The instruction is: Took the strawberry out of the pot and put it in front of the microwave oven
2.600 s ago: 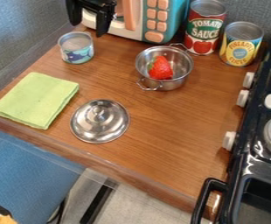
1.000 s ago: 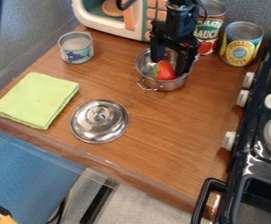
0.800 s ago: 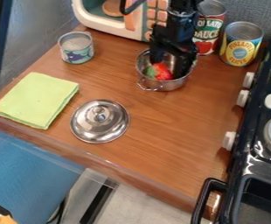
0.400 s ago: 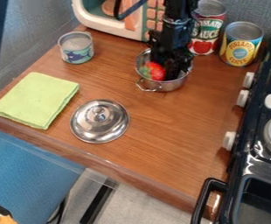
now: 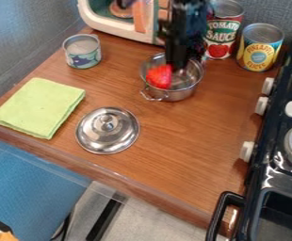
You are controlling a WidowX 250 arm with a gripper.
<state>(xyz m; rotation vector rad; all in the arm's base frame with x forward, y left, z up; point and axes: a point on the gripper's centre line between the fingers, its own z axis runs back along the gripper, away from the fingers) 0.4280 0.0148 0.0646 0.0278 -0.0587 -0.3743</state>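
The metal pot (image 5: 185, 92) is standing uncovered on the wooden surface (image 5: 174, 136), and the strawberry (image 5: 159, 76) is showing within its opening, towards the view's left side. Whether the berry is resting on the bottom or hanging above it, I cannot tell. Its longer axis is running roughly up and down the view, but which end is the tip is too blurred to say. The black gripper (image 5: 177, 63) is pointing down over the pot, just beside the berry's right edge in the view; how far it is opening, or whether it is gripping the berry, I cannot tell.

The pot's lid (image 5: 108, 130) is lying apart from it, knob up. The toy microwave oven (image 5: 114, 26) is standing behind, with a round tan piece (image 5: 120, 9) sitting inside. A small fish-label can (image 5: 82, 51) is standing near its corner, while a tomato-label can (image 5: 219, 35) and a yellow-label can (image 5: 260, 47) are standing side by side near the stove (image 5: 271, 153).
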